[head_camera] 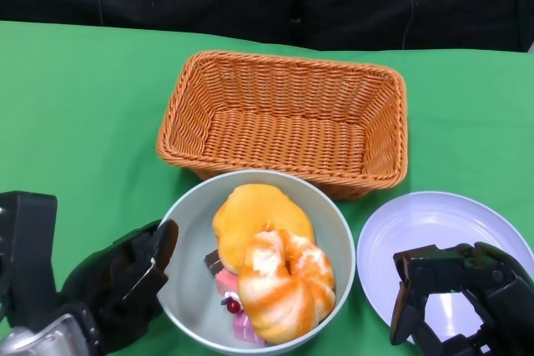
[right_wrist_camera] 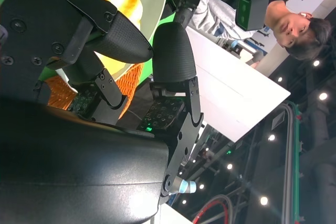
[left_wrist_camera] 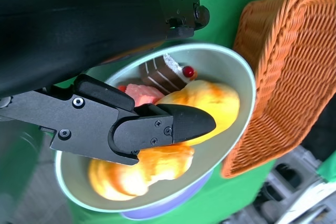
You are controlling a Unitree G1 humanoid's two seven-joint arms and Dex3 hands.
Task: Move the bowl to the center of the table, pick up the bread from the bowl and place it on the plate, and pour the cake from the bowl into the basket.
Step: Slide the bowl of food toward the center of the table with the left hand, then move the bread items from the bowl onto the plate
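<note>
Green cloth covers the table [head_camera: 75,106] where we work. Our left hand [head_camera: 125,285] is at the left side of the bowl [head_camera: 190,289]; its fingers [left_wrist_camera: 173,124] reach over the rim, but they are spread wide and do not grip the bowl. The bowl is pale grey-green and stands between our two hands, just in front of the basket [head_camera: 288,118]. Inside the bowl, on the side far from our left hand, we see two pieces of bread: a yellow one [head_camera: 254,214] toward the basket and a striped orange and white one [head_camera: 288,285] nearer to us. The small cake [head_camera: 229,293], brown and pink with a red cherry, lies partly under the bread. Our right hand [head_camera: 455,293] is above the near part of the lilac plate [head_camera: 434,223], with fingers [right_wrist_camera: 173,51] closed and holding nothing. The plate is just right of the bowl. The orange wicker basket is beyond both hands.
</note>
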